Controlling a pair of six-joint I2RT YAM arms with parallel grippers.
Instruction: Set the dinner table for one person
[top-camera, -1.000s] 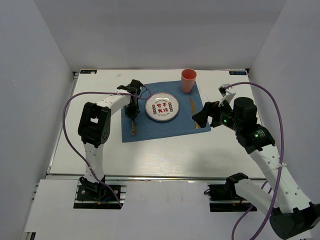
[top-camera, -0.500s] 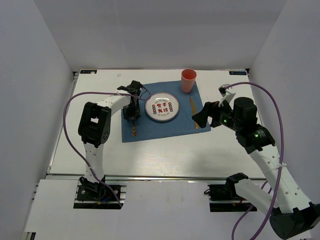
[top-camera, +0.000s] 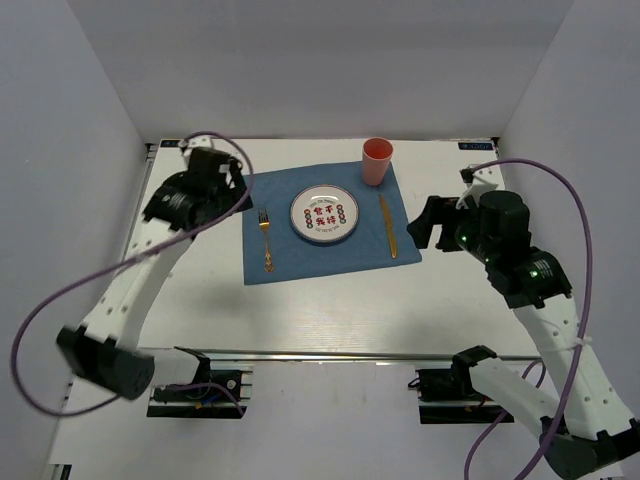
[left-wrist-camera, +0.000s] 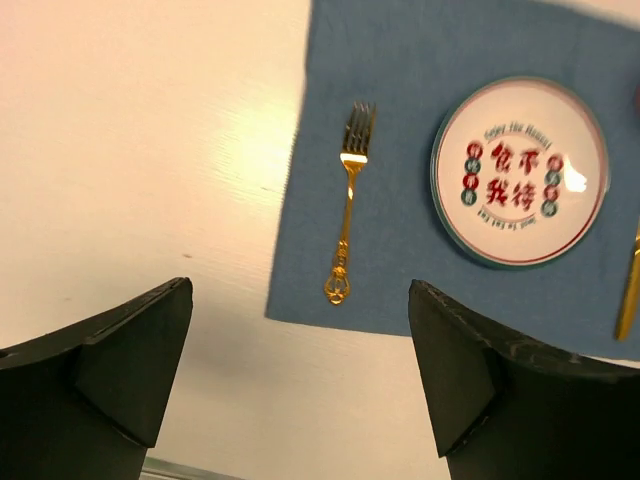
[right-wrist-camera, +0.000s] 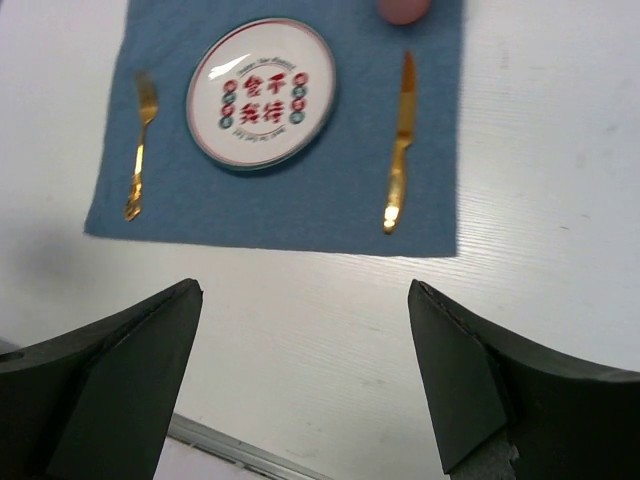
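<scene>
Both arms hang off to the sides, left gripper (left-wrist-camera: 300, 300) and right gripper (right-wrist-camera: 305, 295) each splayed and empty, clear of the setting so nothing gets knocked. Mid dinner table (top-camera: 330, 310), the blue cloth (top-camera: 320, 262) carries fork (top-camera: 266, 240) left of plate (top-camera: 324, 215), knife (top-camera: 387, 225) right (each by its hand), cup (top-camera: 377, 160) at the far right corner.

The top edge crops the pink cup (right-wrist-camera: 404, 8)
</scene>
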